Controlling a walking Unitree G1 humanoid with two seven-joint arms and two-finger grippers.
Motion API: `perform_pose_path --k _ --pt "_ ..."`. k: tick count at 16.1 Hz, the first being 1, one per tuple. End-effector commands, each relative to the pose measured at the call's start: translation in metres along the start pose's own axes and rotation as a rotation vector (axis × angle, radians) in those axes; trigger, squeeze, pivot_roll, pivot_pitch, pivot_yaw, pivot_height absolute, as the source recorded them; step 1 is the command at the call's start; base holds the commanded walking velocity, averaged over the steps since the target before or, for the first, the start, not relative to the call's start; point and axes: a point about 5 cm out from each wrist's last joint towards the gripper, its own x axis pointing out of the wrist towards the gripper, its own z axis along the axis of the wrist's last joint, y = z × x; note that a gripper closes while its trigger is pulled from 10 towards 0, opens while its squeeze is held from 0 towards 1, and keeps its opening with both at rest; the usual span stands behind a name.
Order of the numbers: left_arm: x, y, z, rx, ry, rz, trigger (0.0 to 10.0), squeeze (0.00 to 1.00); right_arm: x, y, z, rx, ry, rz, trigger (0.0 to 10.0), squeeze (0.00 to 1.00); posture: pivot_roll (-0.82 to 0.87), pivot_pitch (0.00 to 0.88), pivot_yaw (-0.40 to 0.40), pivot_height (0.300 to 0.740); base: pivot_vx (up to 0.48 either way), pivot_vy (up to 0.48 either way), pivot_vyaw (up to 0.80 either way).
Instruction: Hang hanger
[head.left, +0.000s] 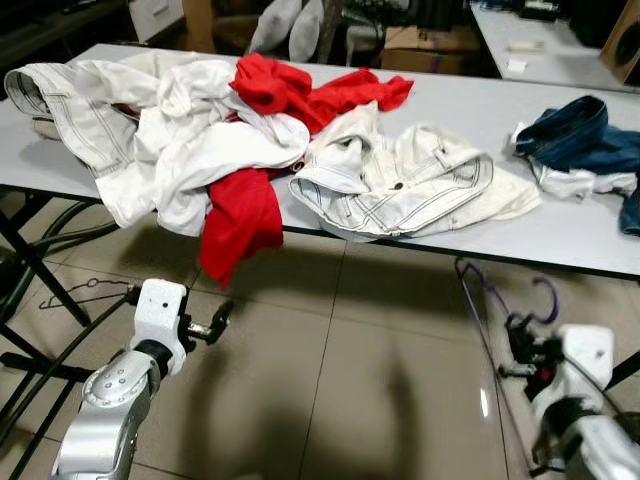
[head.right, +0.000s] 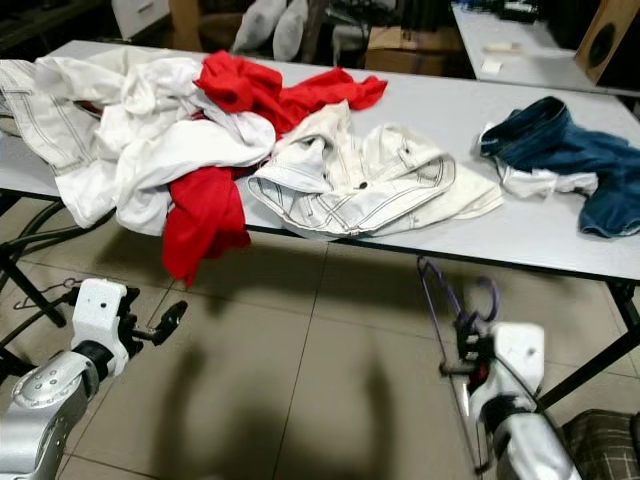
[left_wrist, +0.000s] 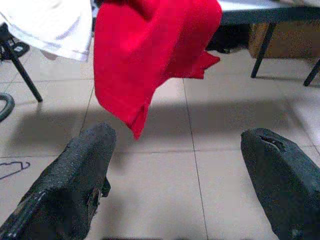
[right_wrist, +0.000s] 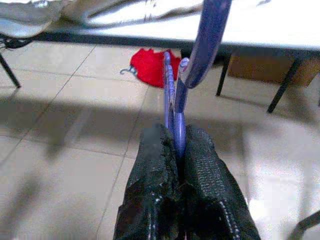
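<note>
Right gripper (right_wrist: 176, 145) clenches a purple hanger (right_wrist: 200, 55) near the grey table (head.left: 560, 235); left gripper (left_wrist: 175, 165) hangs released, near the red garment (left_wrist: 150, 55).

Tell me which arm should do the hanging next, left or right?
Right, probably. The right gripper is shut on the purple hanger, held below the table edge. The left gripper is open with nothing in it, low over the floor near the hanging red garment.

You see the purple hanger (right_wrist: 175, 107) pinched in the right gripper (right_wrist: 179, 137) (hook up), below the table's edge.
</note>
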Motion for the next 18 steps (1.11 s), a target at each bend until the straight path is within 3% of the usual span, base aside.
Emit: perform_pose_path --k 1,3,5,6,9,12,16,18 --pt "0.003 -0.004 0.004 0.006 -0.003 -0.009 10.0 0.0 0.001 0.002 0.006 0.002 -0.014 0.004 10.0 0.0 0.02 0.0 0.033 0.74 0.0 0.0 0.0" --pt "0.004 -0.007 0.011 0.009 -0.013 -0.017 10.0 0.0 0.001 0.003 0.014 0.003 -0.023 0.001 10.0 0.0 0.02 0.0 0.032 0.74 0.0 0.0 0.0" --pt "0.011 -0.014 0.046 -0.01 -0.128 -0.055 10.0 0.0 0.002 0.006 0.048 0.003 -0.138 0.01 10.0 0.0 0.02 0.0 0.028 0.74 0.0 0.0 0.0" --pt "0.012 -0.016 0.051 -0.014 -0.146 -0.063 10.0 0.0 0.002 0.007 0.053 -0.003 -0.153 0.012 10.0 0.0 0.02 0.0 0.028 0.74 0.0 0.0 0.0" --pt "0.02 -0.029 0.088 -0.008 -0.265 -0.096 10.0 0.0 -0.008 0.03 0.092 -0.048 -0.244 0.136 10.0 0.0 0.01 0.0 0.031 0.74 0.0 0.0 0.0" --pt "0.017 -0.04 0.101 -0.018 -0.314 -0.168 10.0 0.0 -0.019 0.041 0.105 -0.103 -0.247 0.253 10.0 0.0 0.01 0.0 0.034 0.74 0.0 0.0 0.0" --pt "0.02 -0.034 0.084 0.054 -0.238 -0.133 10.0 0.0 -0.023 0.037 0.079 -0.212 -0.079 0.297 10.0 0.0 0.0 0.0 0.036 0.74 0.0 0.0 0.0" --pt "0.017 -0.03 0.089 0.033 -0.258 -0.121 10.0 0.0 -0.028 0.036 0.084 -0.154 -0.119 0.338 10.0 0.0 0.0 0.0 0.033 0.74 0.0 0.0 0.0"
